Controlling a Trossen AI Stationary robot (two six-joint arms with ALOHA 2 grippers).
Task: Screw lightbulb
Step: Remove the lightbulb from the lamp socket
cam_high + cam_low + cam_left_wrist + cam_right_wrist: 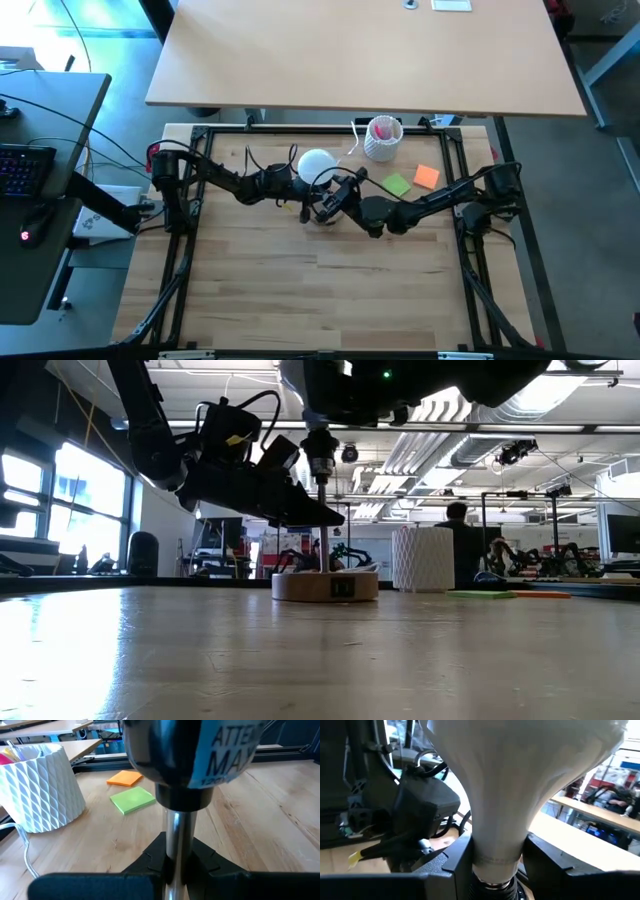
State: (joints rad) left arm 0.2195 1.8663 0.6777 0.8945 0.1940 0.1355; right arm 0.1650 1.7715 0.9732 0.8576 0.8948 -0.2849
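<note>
The small white frosted lightbulb [316, 163] sits near the centre of the high view, a little above the middle of the pale wooden counter [300, 290], with both dark arms meeting at it. In the right wrist view the bulb's narrow neck [497, 840] stands between the right claw [495, 865]'s two dark fingers, which close against it on either side — so I judge the right claw has hold of the bulb at the neck, with the metal base just below seated at a dark collar.

The left claw [172, 870] has its fingers pressed around a slim metal stem [175, 835] under the black socket [185, 750], which fills the top of that picture; it looks to be steadying the lamp. In the low view the stem rises from a round wooden base [325, 585] at centre frame.

My reading is that the bulb is already in the socket and the turning is under way or close to done. How many threads are engaged I cannot tell, since the joint is hidden. What is left, likely, is the last tightening and letting go.

As for containers, there is one — a white ribbed cup [382, 140] toward the upper middle of the high view, with something pink [383, 129] inside. Beside it lie a green sticky pad [397, 185] and an orange one [426, 177], flat on the counter.
</note>
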